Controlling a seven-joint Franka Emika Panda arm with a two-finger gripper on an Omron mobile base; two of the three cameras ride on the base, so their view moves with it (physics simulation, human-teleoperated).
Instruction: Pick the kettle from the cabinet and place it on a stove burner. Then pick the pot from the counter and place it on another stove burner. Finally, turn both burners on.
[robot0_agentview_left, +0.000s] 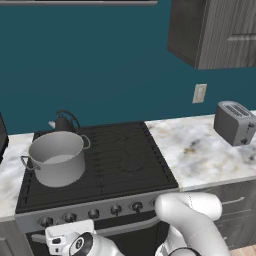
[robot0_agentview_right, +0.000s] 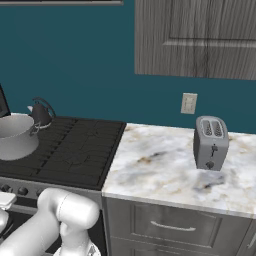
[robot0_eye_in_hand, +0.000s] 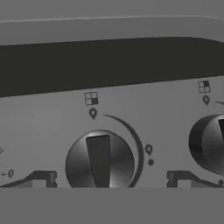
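The grey pot (robot0_agentview_left: 56, 157) stands on the front left stove burner (robot0_agentview_left: 40, 192), and the small dark kettle (robot0_agentview_left: 65, 122) sits on the back left burner right behind it. Both also show at the left of the right base view, pot (robot0_agentview_right: 15, 135) and kettle (robot0_agentview_right: 41, 114). My hand is low in front of the stove's knob row (robot0_agentview_left: 92, 214). In the hand view my gripper (robot0_eye_in_hand: 111, 180) is open, one fingertip (robot0_eye_in_hand: 39, 179) on each side of a round knob (robot0_eye_in_hand: 99, 161) whose pointer bar stands upright. Nothing is held.
A second knob (robot0_eye_in_hand: 210, 142) sits to the right of the first. A silver toaster (robot0_agentview_left: 234, 122) stands on the marble counter (robot0_agentview_left: 200, 150) right of the stove. A dark wood-grain wall cabinet (robot0_agentview_left: 215, 30) hangs above it, with a wall outlet (robot0_agentview_left: 199, 93) below.
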